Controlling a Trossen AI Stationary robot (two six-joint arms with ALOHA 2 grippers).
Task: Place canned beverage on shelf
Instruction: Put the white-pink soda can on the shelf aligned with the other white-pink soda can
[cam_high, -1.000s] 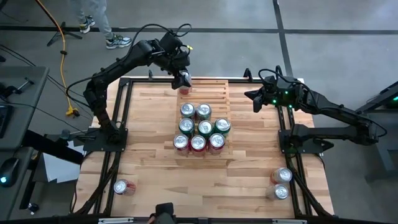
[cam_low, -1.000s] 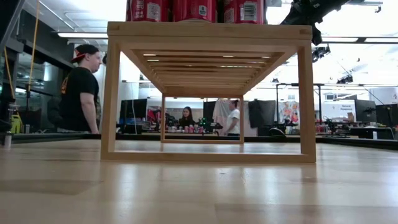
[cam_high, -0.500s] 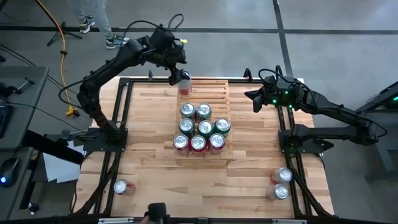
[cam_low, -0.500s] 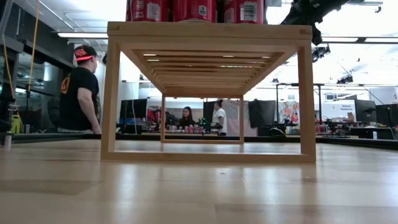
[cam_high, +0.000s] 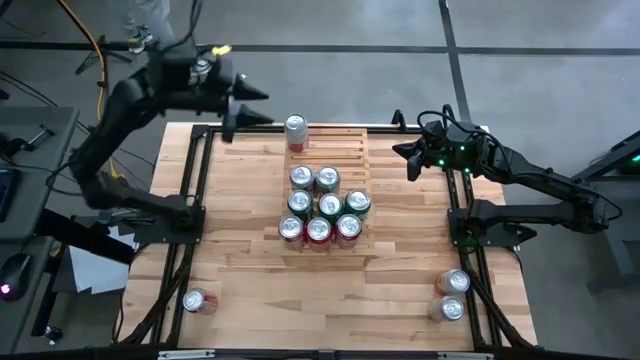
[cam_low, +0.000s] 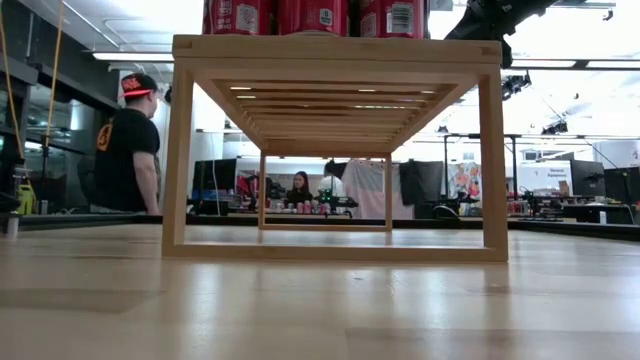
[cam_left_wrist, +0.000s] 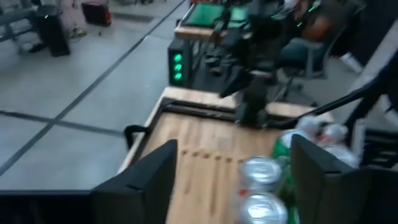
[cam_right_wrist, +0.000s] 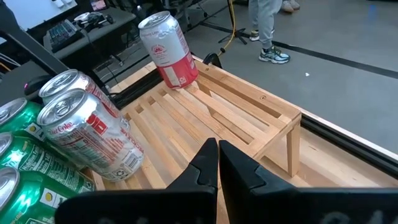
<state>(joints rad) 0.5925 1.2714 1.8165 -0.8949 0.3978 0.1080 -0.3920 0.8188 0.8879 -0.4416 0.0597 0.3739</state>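
The pale-wood slatted shelf (cam_high: 340, 150) stands mid-table. A red canned beverage (cam_high: 296, 130) stands upright on its base at the shelf's far left corner, also in the right wrist view (cam_right_wrist: 168, 50). Several red and green cans (cam_high: 322, 205) stand bunched on the shelf's near part. My left gripper (cam_high: 268, 108) hangs open in the air to the left of the red can, apart from it, with nothing between its fingers (cam_left_wrist: 143, 186). My right gripper (cam_high: 405, 158) is shut and empty (cam_right_wrist: 217, 163), raised off the shelf's far right corner.
One can (cam_high: 196, 300) stands on the tabletop at the near left. Two more cans (cam_high: 450, 295) are at the near right. The low view shows the shelf's front frame (cam_low: 335, 50) with cans on top, and people in the room beyond.
My left gripper has drawn back from the red can toward the table's left edge and risen, tipping from pointing down to nearly level. The can stays upright at the shelf's far left corner.
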